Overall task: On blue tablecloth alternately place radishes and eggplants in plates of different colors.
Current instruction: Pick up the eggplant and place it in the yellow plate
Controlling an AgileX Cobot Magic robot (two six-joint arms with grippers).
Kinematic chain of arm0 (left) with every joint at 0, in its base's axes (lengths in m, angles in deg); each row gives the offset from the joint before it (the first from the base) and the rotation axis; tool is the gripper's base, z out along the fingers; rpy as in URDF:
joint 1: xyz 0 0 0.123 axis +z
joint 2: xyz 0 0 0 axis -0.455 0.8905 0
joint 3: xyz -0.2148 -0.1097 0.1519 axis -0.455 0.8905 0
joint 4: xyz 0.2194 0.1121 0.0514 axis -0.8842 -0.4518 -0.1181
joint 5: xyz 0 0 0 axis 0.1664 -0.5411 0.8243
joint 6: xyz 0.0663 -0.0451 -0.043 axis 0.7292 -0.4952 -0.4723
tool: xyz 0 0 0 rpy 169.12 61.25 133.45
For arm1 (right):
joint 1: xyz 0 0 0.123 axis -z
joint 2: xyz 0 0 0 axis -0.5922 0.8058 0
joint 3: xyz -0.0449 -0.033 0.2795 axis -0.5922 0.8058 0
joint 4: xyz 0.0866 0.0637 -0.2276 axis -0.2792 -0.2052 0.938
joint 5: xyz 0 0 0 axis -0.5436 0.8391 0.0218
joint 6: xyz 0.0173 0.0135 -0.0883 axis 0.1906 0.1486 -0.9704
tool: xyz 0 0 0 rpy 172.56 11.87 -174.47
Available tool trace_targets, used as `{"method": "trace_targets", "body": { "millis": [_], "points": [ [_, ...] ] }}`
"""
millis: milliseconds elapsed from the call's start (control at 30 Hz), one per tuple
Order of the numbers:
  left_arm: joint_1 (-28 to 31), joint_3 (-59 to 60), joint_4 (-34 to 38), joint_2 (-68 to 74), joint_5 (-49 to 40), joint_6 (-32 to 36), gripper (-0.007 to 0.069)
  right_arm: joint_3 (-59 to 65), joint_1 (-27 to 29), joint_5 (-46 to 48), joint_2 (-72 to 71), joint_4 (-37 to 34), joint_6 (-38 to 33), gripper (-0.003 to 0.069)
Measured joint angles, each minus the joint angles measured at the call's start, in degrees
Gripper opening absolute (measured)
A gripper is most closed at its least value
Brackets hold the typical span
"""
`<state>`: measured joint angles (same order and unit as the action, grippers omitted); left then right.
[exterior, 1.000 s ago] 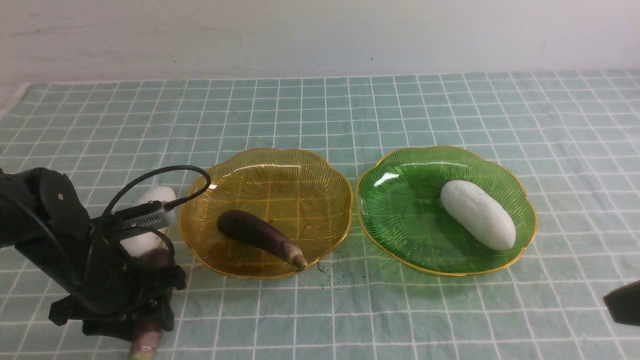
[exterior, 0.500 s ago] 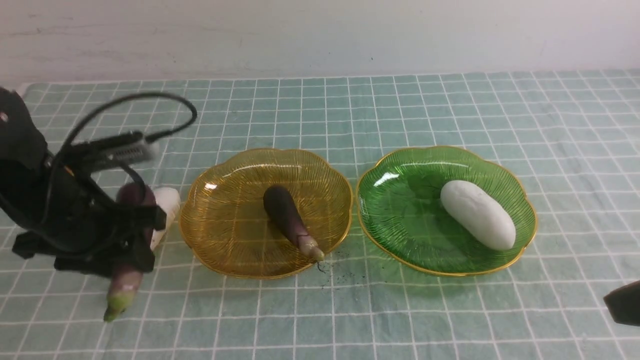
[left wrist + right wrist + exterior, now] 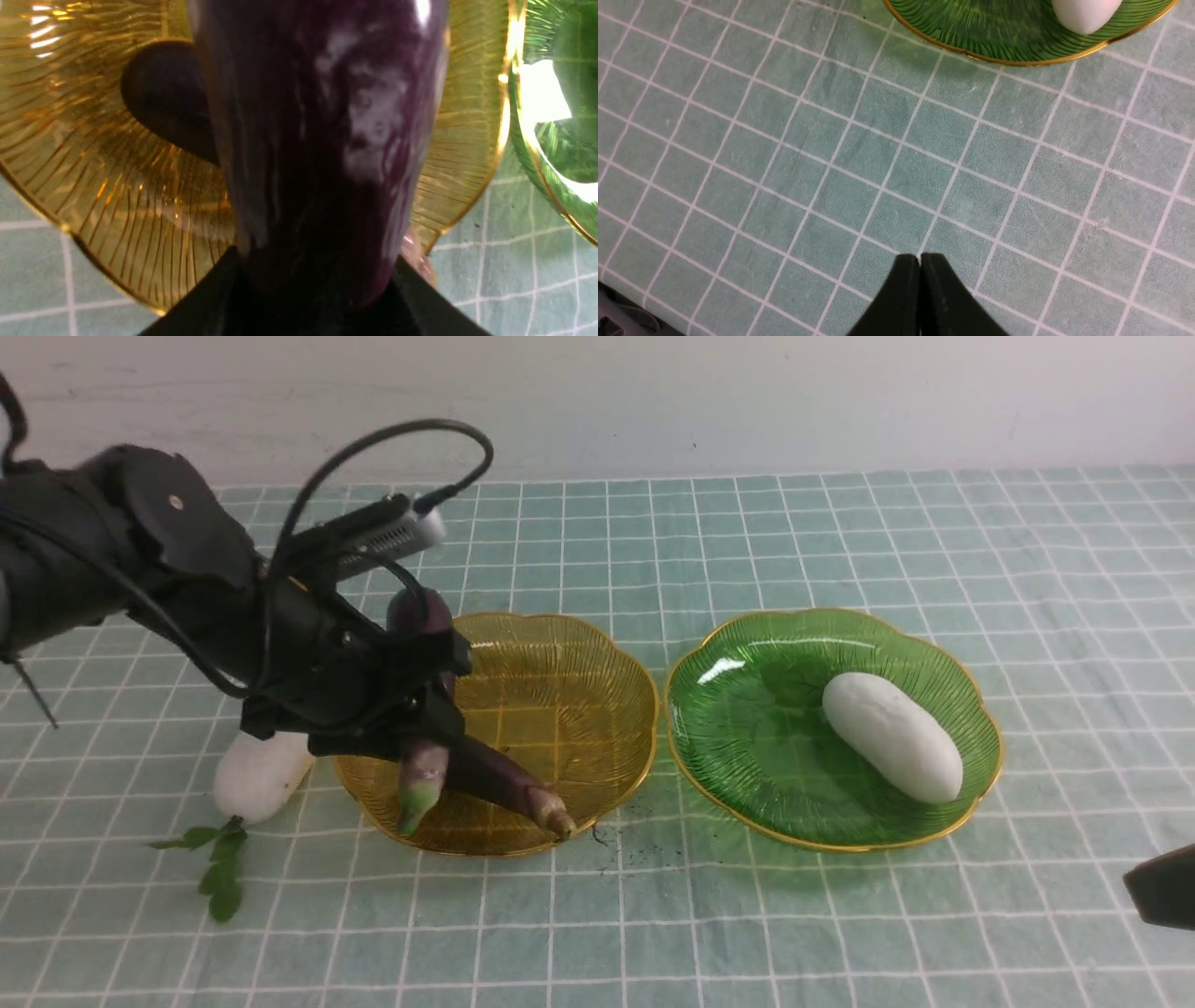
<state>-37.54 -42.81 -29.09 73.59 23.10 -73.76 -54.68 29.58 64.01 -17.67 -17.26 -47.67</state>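
My left gripper (image 3: pixel 415 728) is shut on a dark purple eggplant (image 3: pixel 425 751) and holds it tilted, stem end down, over the left part of the amber plate (image 3: pixel 579 653). In the left wrist view this eggplant (image 3: pixel 322 140) fills the middle. A second eggplant (image 3: pixel 509 784) lies in the amber plate, also seen from the left wrist (image 3: pixel 163 98). One white radish (image 3: pixel 892 735) lies in the green plate (image 3: pixel 747 728). The other radish (image 3: pixel 261 775) lies on the blue tablecloth (image 3: pixel 653 915) left of the amber plate. My right gripper (image 3: pixel 920 261) is shut and empty, raised at the front right.
The left radish's green leafy top (image 3: pixel 219 863) lies on the cloth in front of it. The two plates stand side by side, almost touching. A white wall runs behind the table's far edge. Small dark specks (image 3: pixel 621 835) lie in front of the amber plate.
My left gripper has risen from the front left of the cloth and swung right with the eggplant to above the amber plate. The eggplant in the plate shifted. The right arm stayed.
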Motion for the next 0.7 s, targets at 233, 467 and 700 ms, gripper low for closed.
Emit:
{"method": "trace_targets", "body": {
  "millis": [233, 467, 700],
  "points": [
    [-0.04, 0.0, 1.63, 5.47, 3.36, -0.26, 0.0371, 0.0, 0.0, -0.01, 0.0, 0.06, 0.0, -0.0015],
    [-0.04, -1.35, 2.01, 5.47, 2.64, -0.2, 0.0502, 0.0, 0.0, -0.06, 0.0, 0.11, 0.0, -0.0015],
    [0.84, -8.59, -3.37, 5.47, -5.23, 0.37, 0.0526, 0.0, 0.0, -0.07, 0.0, 0.16, -0.04, -0.0015]
  ]
}}
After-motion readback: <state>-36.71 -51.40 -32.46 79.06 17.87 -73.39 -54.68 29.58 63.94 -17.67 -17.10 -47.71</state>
